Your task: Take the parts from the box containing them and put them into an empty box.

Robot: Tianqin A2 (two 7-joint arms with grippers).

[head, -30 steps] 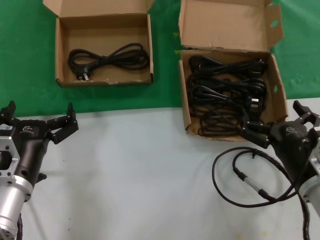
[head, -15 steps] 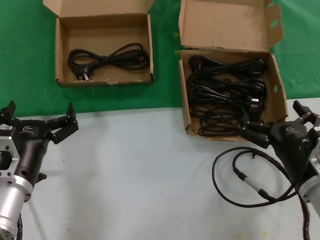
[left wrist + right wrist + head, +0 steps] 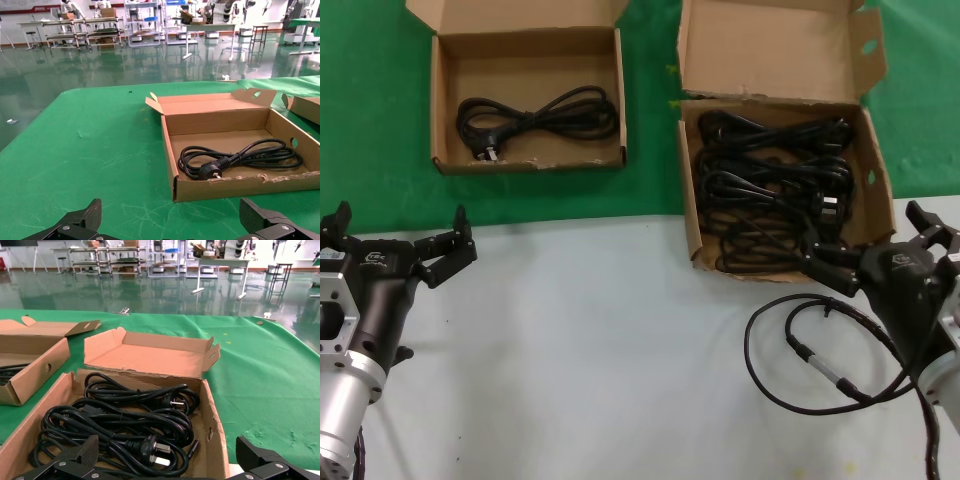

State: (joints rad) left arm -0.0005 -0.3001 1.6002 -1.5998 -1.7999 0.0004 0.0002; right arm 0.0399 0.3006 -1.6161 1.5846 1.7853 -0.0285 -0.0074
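Beside full box, right gripper unmoved, jaws open.

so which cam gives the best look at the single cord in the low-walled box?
Left wrist view: the cord fills the near frame, with its coil and plug pins clear inside the low-walled box. The head view shows it from above, smaller, with the plug less distinct. The right wrist view catches only that box's side.

Cords in right box — one cord in left box.

Black cords, brown boxes, green cloth
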